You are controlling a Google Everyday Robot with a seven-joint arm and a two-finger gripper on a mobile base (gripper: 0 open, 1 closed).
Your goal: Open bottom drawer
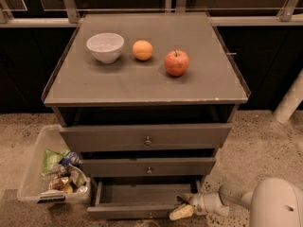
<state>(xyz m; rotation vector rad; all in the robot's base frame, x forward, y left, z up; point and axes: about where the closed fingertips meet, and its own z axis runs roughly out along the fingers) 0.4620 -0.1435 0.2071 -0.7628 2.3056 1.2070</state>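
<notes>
The bottom drawer point(137, 211) of the grey cabinet stands pulled out, its slim front near the lower edge of the camera view and its dark inside showing. Its small knob point(151, 215) sits at the front's centre. My gripper point(181, 211) is low at the right end of that drawer front, its cream fingertips against the front's right corner. The white arm point(277, 203) reaches in from the lower right. Above are the mid-sized drawer point(147, 167) and the widest drawer point(147, 137), each slightly out.
On the cabinet top point(142, 84) stand a white bowl point(105, 47), an orange point(142, 50) and a red apple point(176, 63). A clear bin point(33, 174) with snack packets sits on the floor at the left. A white post point(289, 100) stands at the right.
</notes>
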